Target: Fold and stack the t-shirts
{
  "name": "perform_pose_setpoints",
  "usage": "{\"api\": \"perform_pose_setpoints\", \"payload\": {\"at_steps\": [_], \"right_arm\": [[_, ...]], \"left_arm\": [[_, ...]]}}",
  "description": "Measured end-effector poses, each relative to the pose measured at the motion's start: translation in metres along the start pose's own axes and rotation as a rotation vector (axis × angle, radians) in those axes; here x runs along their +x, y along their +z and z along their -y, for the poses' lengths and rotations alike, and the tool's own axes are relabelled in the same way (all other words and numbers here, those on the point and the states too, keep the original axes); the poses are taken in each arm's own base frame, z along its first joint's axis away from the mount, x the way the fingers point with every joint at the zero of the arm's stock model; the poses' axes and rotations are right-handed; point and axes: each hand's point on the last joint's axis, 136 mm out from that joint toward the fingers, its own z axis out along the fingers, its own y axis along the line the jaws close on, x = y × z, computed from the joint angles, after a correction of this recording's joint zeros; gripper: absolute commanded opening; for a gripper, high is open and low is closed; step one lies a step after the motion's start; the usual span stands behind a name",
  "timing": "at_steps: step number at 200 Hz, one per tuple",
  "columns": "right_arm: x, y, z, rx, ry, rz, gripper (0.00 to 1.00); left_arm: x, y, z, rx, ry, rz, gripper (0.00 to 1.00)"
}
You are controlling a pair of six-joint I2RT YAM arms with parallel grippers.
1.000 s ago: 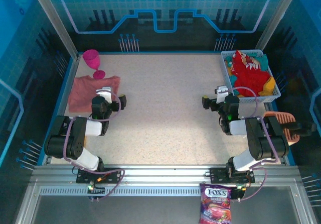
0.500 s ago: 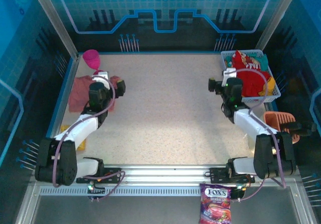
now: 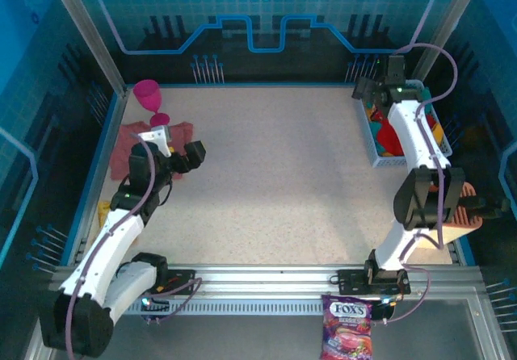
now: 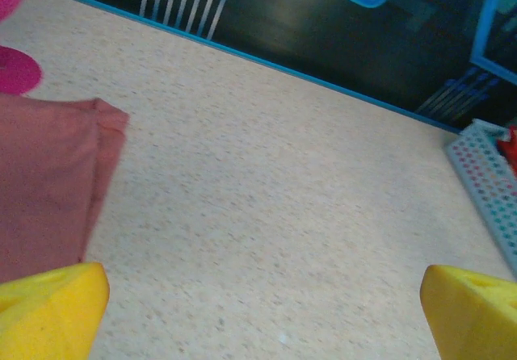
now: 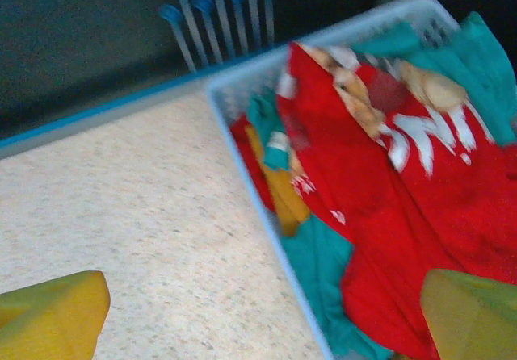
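Clothes crowd the white basket (image 5: pixel 242 94), the red t-shirt (image 5: pixel 404 207) heaped over teal and mustard cloth, with the right gripper (image 5: pixel 262 307) spread wide above its far left corner. Well left of the basket, the salmon-pink t-shirt (image 4: pixel 40 174) lies flat beside a magenta goblet (image 3: pixel 148 98). The left gripper (image 4: pixel 262 295) gapes empty at the shirt's basket-facing edge. Bare tabletop (image 3: pixel 275 158) stretches between.

The one word that reads clearly is "FOX'S", in pale letters on a dark panel at the top of the purple sweet bag (image 3: pixel 348 333), at about 5 o'clock in the top view. The red t-shirt (image 5: pixel 404 207), at 3 o'clock in the right wrist view, carries white marks that may be lettering, too blurred to read.
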Motion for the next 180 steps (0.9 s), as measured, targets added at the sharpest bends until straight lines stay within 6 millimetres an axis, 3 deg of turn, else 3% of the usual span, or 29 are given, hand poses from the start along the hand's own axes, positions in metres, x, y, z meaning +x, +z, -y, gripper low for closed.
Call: {"api": "perform_pose_setpoints", "payload": {"at_steps": [29, 59, 130, 161, 180], "right_arm": [[0.001, 0.036, 0.023, 0.074, 0.074, -0.086, 1.00], [0.030, 0.068, 0.045, 0.182, 0.119, -0.185, 1.00], [0.045, 0.104, 0.091, 0.453, 0.165, -0.224, 0.96], [0.059, 0.121, 0.114, 0.502, 0.199, -0.275, 0.83], [0.063, 0.132, 0.116, 0.497, 0.212, -0.296, 0.62]], "left_arm": [[0.014, -0.013, 0.007, 0.053, -0.049, -0.021, 0.99], [0.040, -0.014, 0.002, 0.059, -0.096, -0.106, 0.99], [0.062, -0.014, 0.002, 0.082, -0.169, -0.178, 0.99], [0.063, -0.014, 0.004, 0.089, -0.180, -0.183, 0.99], [0.063, -0.015, 0.005, 0.094, -0.187, -0.187, 0.99]]}}
